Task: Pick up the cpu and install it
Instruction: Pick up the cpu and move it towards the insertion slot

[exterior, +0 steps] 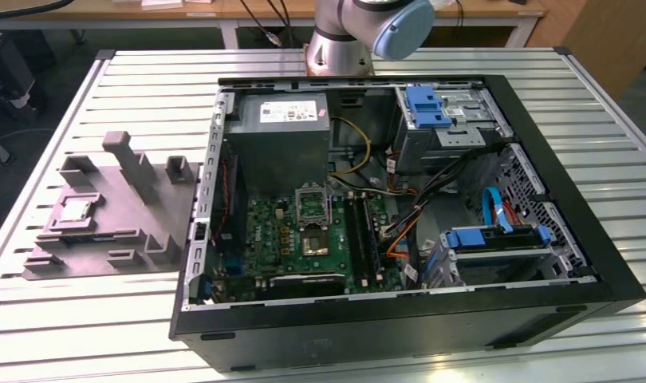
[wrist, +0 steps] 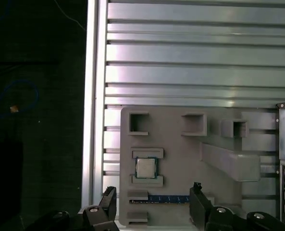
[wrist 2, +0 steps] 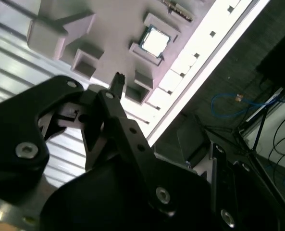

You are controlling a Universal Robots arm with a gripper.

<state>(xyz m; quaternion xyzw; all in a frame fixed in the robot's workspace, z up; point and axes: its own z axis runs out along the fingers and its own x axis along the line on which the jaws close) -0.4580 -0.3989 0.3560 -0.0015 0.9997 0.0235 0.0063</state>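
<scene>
Pincer (wrist: 153, 190) (jaws apart) nr cpu (wrist: 144, 168)

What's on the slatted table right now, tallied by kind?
cpu, seated in the tray: 1
grey moulded tray: 1
open computer case: 1
RAM stick, in the tray: 1
Total: 4

I'm working in a robotics lab; a slatted aluminium table (exterior: 78, 319) carries an opened computer case (exterior: 408, 329); wooden benches (exterior: 110, 12) stand behind it.
</scene>
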